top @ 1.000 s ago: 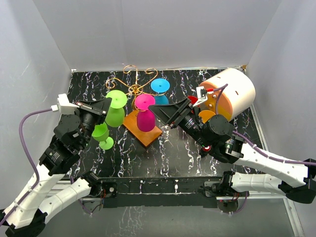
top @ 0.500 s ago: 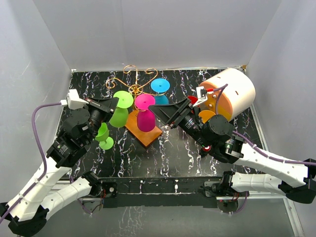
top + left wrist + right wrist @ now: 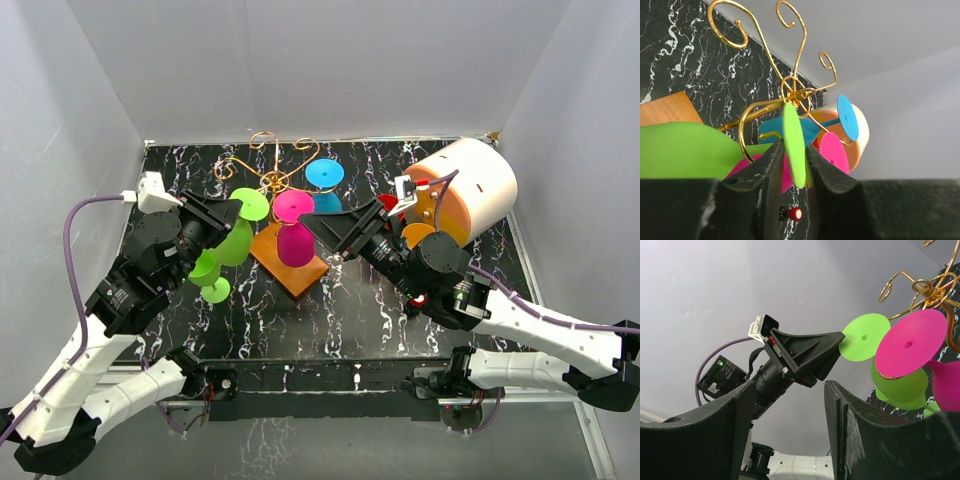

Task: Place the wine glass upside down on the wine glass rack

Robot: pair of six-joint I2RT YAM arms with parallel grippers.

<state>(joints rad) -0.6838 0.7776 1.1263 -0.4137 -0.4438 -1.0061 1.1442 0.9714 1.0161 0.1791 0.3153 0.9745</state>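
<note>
My left gripper (image 3: 228, 214) is opening around the flat foot of a lime-green wine glass (image 3: 236, 238), tilted beside the left of the wine glass rack (image 3: 272, 180). In the left wrist view both fingers (image 3: 771, 162) are parting on either side of the green foot (image 3: 793, 135) just below the rack's gold scroll arms (image 3: 796, 94). A pink glass (image 3: 294, 240) and a blue glass (image 3: 325, 174) hang upside down on the rack. My right gripper (image 3: 318, 226) is open and empty, right of the pink glass; in its own view (image 3: 787, 410) it faces the left gripper (image 3: 805, 356).
A second green glass (image 3: 207, 272) stands on the black marbled table (image 3: 360, 310) below the left gripper. The rack's orange-brown base (image 3: 298, 273) lies mid-table. A peach cylinder (image 3: 470, 185) holding orange glasses (image 3: 420, 232) lies at the back right. White walls close in all round.
My left gripper has carried the green glass to the right, closer to the rack's arms, tilting it. The right arm has barely moved.
</note>
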